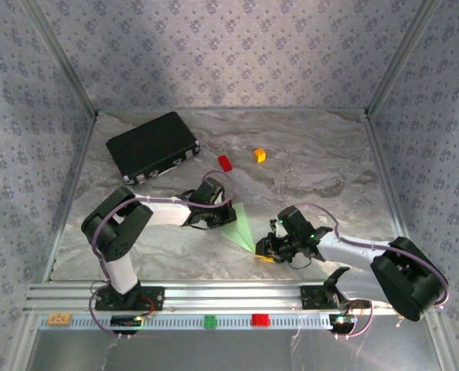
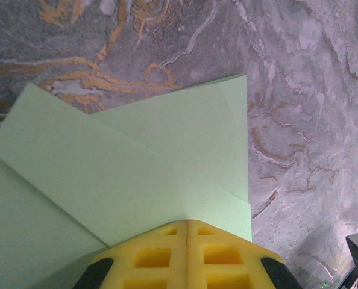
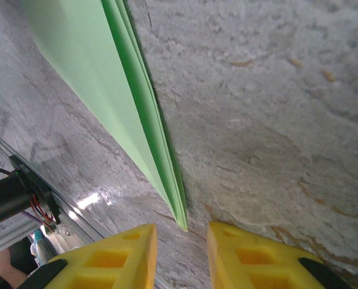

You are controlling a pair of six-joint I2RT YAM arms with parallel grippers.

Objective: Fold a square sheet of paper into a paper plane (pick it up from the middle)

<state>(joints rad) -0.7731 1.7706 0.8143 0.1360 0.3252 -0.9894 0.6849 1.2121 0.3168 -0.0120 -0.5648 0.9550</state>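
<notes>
Paper plane (image 1: 239, 227) is lying flat near the middle of the marbled table (image 1: 322, 154), a pale green pointed triangle between the two grippers, its narrow tip pointing toward the right arm and the near edge. In the left wrist view the paper plane (image 2: 137, 162) is showing overlapping folded flaps; in the right wrist view it (image 3: 94, 72) is running as a long stack of thin layered edges down to a sharp point.

A black case (image 1: 152, 145) is sitting at the far left of the table, well apart from the paper.

The left gripper (image 1: 204, 220) is reaching over the wide end of the plane. Its yellow fingers (image 2: 167, 256) are pressing flat against each other, fully closed with nothing between them, hanging above the folded flaps; whether they are touching the paper I cannot tell.

The right gripper (image 1: 265, 249) is hovering low at the pointed tip. Its fingers (image 3: 251, 259) are standing narrowly apart, holding nothing, with the tip ending just in front of the gap.

A red block (image 1: 225, 162) and a smaller orange block (image 1: 260, 155) are resting beyond the plane, near each other but not touching.
</notes>
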